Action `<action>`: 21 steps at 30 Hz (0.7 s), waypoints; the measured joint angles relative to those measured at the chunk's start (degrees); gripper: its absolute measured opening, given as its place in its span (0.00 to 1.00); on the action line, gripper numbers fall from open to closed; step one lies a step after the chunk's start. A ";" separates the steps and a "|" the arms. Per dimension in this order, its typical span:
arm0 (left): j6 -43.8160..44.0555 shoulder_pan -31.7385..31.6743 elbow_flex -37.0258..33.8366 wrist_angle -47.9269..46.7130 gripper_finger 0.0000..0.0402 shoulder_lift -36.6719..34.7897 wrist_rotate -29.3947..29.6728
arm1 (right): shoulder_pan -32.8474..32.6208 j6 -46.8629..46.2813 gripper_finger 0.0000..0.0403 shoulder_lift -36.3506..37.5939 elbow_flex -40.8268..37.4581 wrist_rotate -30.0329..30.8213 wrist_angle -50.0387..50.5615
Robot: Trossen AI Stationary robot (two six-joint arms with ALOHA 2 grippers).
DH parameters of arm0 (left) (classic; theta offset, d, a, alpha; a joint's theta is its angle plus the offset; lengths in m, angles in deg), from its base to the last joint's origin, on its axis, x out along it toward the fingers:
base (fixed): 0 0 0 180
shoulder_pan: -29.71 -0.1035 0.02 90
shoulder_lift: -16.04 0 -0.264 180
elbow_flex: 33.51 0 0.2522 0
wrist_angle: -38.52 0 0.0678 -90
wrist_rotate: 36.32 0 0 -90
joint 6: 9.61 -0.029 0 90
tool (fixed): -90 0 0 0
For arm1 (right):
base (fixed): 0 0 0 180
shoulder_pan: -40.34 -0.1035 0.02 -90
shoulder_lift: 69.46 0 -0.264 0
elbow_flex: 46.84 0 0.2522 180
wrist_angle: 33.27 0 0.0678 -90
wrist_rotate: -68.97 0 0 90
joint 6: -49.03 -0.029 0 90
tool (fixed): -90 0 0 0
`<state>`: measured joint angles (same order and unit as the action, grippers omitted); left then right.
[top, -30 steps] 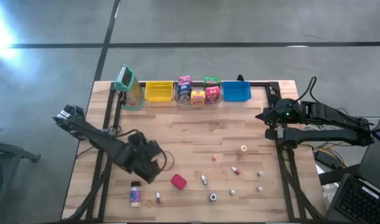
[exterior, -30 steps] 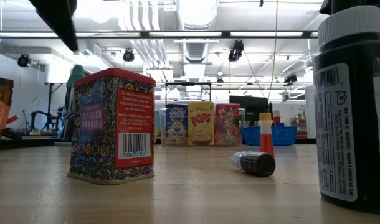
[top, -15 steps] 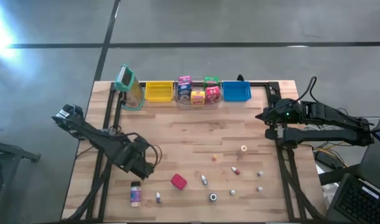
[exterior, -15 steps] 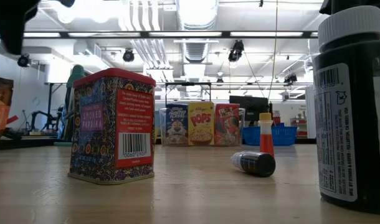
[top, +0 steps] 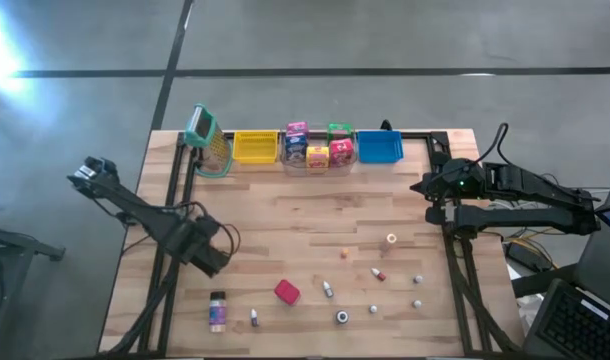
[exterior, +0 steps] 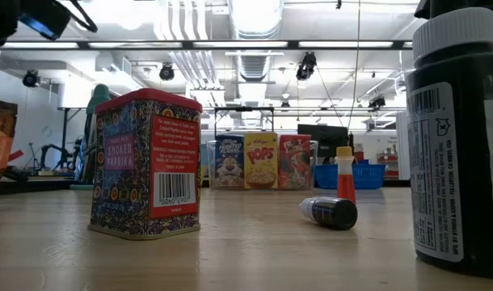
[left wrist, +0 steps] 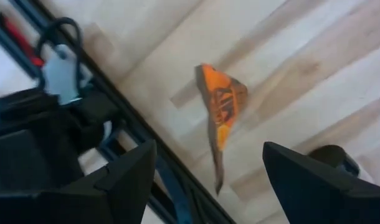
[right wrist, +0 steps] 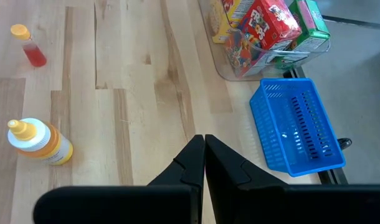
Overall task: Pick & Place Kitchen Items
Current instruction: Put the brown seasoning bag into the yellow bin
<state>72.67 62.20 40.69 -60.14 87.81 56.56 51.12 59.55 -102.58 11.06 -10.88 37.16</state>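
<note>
At lower left of the high view the left pincer [top: 207,257] hovers wide and empty over the bench [top: 315,205], but it must move across before it can drop squarely onto the purple-labelled jar [top: 217,311] further down the picture, while the right pincer [right wrist: 203,149] waits pressed together at right.

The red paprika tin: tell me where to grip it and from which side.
Grip the red paprika tin across its flat side walls, coming down from above. It stands upright, a tall box shape with open table around it, as the high view shows.
</note>
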 joint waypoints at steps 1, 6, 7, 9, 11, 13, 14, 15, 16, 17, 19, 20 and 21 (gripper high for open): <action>0.00 -0.01 -0.77 0.89 0.74 -0.37 -0.24 | 0.01 0.00 0.02 -0.01 0.00 0.01 0.01; -0.11 -0.02 -3.45 2.15 0.74 -0.83 -0.39 | -0.01 0.00 0.02 0.00 -0.02 0.00 -0.01; -0.11 -0.02 -3.81 2.43 0.74 -0.83 -0.39 | -0.01 0.00 0.02 0.00 0.00 0.00 0.00; -0.33 -0.02 -4.68 3.30 0.74 -0.83 -0.39 | -0.01 0.00 0.02 0.00 0.00 0.00 0.02; -0.77 -0.05 -5.98 4.88 0.74 -0.83 -0.38 | 0.00 0.00 0.02 0.00 0.00 0.01 0.00; -0.99 -0.14 -7.44 6.72 0.74 -0.80 -0.38 | 0.01 0.00 0.02 0.00 -0.01 0.02 -0.01; -1.01 -0.15 -8.02 7.20 0.74 -0.79 -0.37 | -0.01 0.00 0.02 -0.02 0.00 0.00 0.02; -0.98 -0.22 -8.59 7.58 0.74 -0.79 -0.37 | 0.01 0.00 0.02 0.00 0.00 0.02 0.01; -1.00 -0.37 -8.99 7.62 0.74 -0.79 -0.37 | -0.01 0.00 0.02 0.00 0.00 0.00 -0.01; -0.96 -0.46 -9.43 7.92 0.74 -0.79 -0.32 | 0.01 0.00 0.02 -0.02 0.00 0.00 0.01; -0.60 -0.55 -10.08 8.08 0.73 -0.79 -0.18 | 0.00 0.00 0.02 -0.01 0.00 0.01 -0.01; -0.35 -0.63 -10.29 8.08 0.71 -0.79 -0.12 | 0.00 0.00 0.02 0.00 0.00 0.00 0.02; -0.18 -0.73 -10.48 8.13 0.69 -0.79 0.23 | 0.01 0.00 0.02 0.00 -0.01 0.01 0.00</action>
<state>72.49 61.48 30.20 -52.01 87.02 56.79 51.13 59.55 -102.58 11.05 -10.87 37.17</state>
